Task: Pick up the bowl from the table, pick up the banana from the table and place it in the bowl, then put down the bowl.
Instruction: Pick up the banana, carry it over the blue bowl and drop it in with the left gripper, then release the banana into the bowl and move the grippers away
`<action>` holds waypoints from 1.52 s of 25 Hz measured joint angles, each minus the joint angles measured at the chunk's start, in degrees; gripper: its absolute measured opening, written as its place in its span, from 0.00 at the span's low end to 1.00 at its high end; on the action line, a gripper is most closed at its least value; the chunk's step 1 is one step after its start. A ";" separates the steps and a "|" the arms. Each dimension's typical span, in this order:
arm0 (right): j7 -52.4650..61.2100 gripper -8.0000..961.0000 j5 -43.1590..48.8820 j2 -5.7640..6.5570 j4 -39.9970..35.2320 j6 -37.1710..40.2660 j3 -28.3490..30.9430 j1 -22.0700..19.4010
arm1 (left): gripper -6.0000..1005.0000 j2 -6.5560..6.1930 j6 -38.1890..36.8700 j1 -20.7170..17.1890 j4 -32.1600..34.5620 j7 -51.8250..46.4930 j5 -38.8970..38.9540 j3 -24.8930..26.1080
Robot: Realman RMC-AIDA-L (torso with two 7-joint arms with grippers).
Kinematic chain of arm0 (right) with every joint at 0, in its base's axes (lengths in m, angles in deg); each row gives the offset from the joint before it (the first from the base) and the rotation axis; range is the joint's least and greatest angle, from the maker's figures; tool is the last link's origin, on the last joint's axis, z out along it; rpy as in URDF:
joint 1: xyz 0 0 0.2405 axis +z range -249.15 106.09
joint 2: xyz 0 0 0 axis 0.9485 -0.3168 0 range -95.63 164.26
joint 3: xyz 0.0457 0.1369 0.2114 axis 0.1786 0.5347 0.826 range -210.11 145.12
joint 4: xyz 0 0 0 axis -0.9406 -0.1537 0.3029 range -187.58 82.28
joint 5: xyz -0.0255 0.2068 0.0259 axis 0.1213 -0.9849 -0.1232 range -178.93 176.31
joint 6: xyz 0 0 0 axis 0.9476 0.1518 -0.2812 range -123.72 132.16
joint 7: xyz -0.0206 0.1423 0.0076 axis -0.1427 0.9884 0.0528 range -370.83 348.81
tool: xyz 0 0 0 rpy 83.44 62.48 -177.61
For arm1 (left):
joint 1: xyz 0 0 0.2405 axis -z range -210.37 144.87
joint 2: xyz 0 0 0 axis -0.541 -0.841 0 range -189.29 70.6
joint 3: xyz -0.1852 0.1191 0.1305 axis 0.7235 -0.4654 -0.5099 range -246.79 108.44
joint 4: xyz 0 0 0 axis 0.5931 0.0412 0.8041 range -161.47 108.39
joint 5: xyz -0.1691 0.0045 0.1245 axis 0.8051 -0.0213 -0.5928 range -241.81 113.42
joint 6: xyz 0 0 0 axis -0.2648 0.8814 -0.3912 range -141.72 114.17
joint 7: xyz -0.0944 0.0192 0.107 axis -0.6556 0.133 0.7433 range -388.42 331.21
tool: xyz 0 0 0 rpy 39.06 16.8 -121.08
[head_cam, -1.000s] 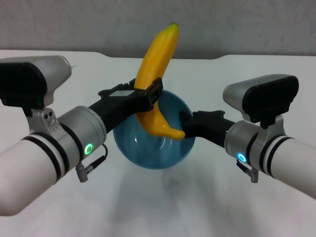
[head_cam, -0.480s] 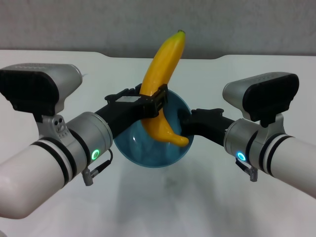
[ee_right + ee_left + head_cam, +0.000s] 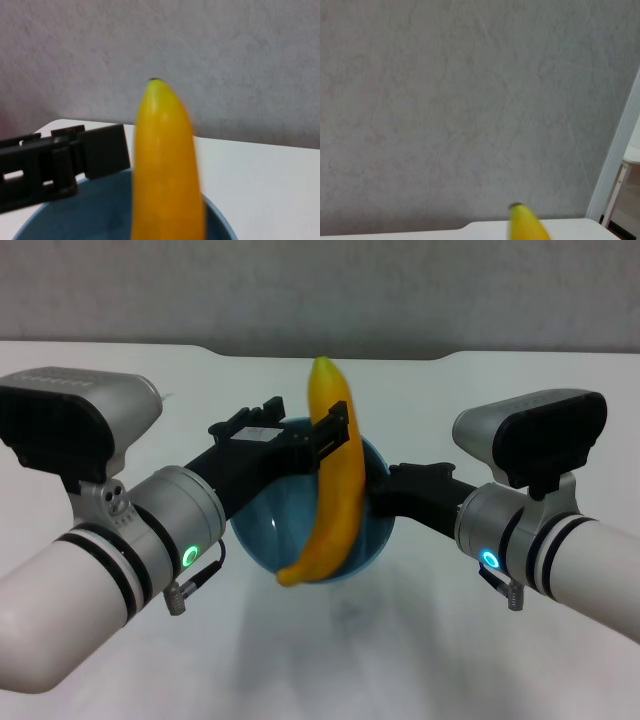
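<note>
The banana [image 3: 334, 475] is a glossy yellow shading toward orange, brightest along its lit side, and its upper tip ends in a small dark spot that shows plainly in the right wrist view [image 3: 165, 170]. The bowl [image 3: 262, 525] behind it is light blue with a soft sheen inside. The table [image 3: 420, 660] is plain white, unpatterned, with a faint grey shadow under the bowl. Both grippers, the left gripper [image 3: 325, 435] and the right gripper [image 3: 385, 490], are matte black. The arms behind them are silver-grey and white, ringed with thin black bands, one carrying a glowing green ring, the other a cyan one. The wall beyond is mottled grey.
</note>
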 joint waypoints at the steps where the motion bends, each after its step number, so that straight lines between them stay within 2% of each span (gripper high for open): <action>1: 0.00 0.12 0.00 0.00 0.01 0.00 0.00 0.00 | 0.69 0.00 0.02 -0.03 0.00 0.00 -0.37 -0.02; 5: 0.00 0.12 -0.02 0.00 0.16 -0.12 0.02 0.00 | 0.77 0.03 0.21 -0.91 -0.52 0.00 -1.73 0.13; 10: 0.01 0.12 -0.02 0.12 -0.14 -4.07 1.07 -0.11 | 0.87 0.11 -0.12 -3.85 -2.56 -0.02 -8.41 1.98; 13: 0.00 0.12 -0.08 0.19 -0.42 -9.88 2.50 1.49 | 0.87 0.25 -0.42 -5.83 -2.86 -0.01 -9.85 4.66; 16: -1.45 0.12 -1.32 0.21 -1.00 -15.26 4.56 3.92 | 0.87 0.21 -2.37 -7.50 -2.82 -0.01 -10.01 9.51; 20: -6.79 0.13 -5.99 0.09 -1.59 -19.81 10.84 6.15 | 0.86 0.20 -6.53 -7.99 -1.72 -0.05 -10.01 13.98; 21: -9.75 0.13 -9.41 0.12 -1.55 -21.00 13.90 6.57 | 0.86 0.19 -7.61 -8.06 -1.22 -0.15 -10.01 15.16; 27: -16.22 0.13 -16.99 0.14 1.16 -22.87 18.77 6.97 | 0.87 0.34 -8.46 -8.73 0.50 -0.37 -10.01 17.55; 32: -19.17 0.13 -20.64 0.06 8.96 -26.02 20.05 12.17 | 0.87 0.36 -8.50 -8.94 1.70 -0.35 -9.98 18.30; 38: -19.49 0.13 -21.53 0.02 14.25 -27.29 20.54 14.88 | 0.87 0.34 -8.56 -8.73 3.09 -0.50 -9.91 19.12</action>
